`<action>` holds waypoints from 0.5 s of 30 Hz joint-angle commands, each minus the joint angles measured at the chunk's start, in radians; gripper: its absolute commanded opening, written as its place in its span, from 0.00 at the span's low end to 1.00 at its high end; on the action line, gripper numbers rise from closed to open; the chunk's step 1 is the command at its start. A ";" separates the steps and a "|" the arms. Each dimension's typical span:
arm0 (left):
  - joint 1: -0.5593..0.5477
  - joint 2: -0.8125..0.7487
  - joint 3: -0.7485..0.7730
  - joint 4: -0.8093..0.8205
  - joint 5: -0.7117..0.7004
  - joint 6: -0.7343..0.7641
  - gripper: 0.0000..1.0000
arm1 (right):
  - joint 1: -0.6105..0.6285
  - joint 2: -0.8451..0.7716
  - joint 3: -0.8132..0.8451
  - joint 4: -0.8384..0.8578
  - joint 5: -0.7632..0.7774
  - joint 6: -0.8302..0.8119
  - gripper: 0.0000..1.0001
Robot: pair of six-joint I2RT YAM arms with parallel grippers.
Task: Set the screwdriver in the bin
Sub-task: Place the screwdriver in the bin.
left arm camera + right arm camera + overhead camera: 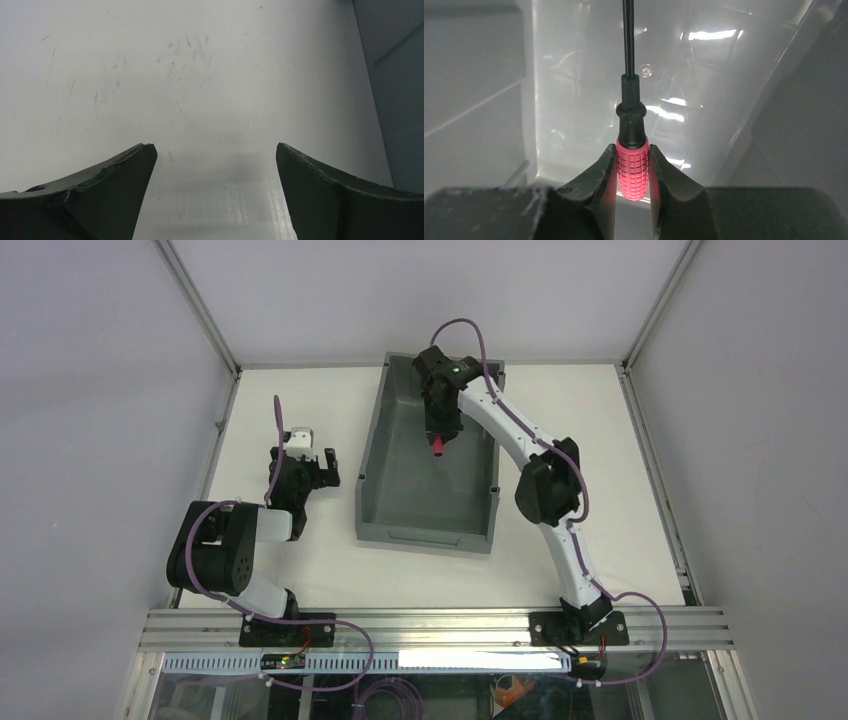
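Note:
The dark grey bin (372, 485) stands in the middle of the white table. My right gripper (441, 437) hangs over the bin's far half, shut on the screwdriver (438, 448). In the right wrist view the right gripper (633, 150) has both fingers pressed against the red gridded handle of the screwdriver (632, 170). Its thin black shaft points away toward the bin's glossy floor (704, 80). My left gripper (300, 462) is open and empty over the table left of the bin. It shows in the left wrist view (215, 150) above bare scratched table.
The bin's left wall shows at the right edge of the left wrist view (400, 100). Metal frame rails (205, 320) and grey walls bound the table at the back and sides. An aluminium rail (430, 625) runs along the near edge.

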State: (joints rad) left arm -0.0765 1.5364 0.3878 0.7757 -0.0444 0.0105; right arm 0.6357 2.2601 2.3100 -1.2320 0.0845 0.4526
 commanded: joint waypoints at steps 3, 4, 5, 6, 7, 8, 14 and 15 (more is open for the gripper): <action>0.011 -0.032 -0.004 0.028 0.015 -0.007 0.99 | 0.003 0.066 -0.017 0.058 0.044 0.025 0.10; 0.011 -0.032 -0.004 0.027 0.016 -0.008 0.99 | 0.003 0.074 -0.023 0.065 0.040 0.028 0.10; 0.011 -0.032 -0.004 0.027 0.015 -0.008 0.99 | 0.003 0.082 -0.034 0.074 0.035 0.030 0.10; 0.011 -0.032 -0.004 0.027 0.016 -0.008 0.99 | 0.002 0.085 -0.041 0.083 0.033 0.034 0.10; 0.011 -0.032 -0.004 0.028 0.015 -0.008 0.99 | 0.002 0.094 -0.048 0.090 0.028 0.035 0.10; 0.011 -0.032 -0.004 0.027 0.015 -0.007 0.99 | 0.003 0.099 -0.052 0.095 0.028 0.039 0.10; 0.011 -0.032 -0.004 0.028 0.015 -0.008 0.99 | 0.002 0.137 -0.067 0.121 0.024 0.052 0.11; 0.011 -0.032 -0.004 0.027 0.015 -0.008 0.99 | 0.002 0.143 -0.069 0.123 0.023 0.053 0.11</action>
State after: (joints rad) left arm -0.0765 1.5364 0.3878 0.7757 -0.0444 0.0105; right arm 0.6357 2.3947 2.2429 -1.1603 0.1009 0.4793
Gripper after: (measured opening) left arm 0.992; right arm 0.262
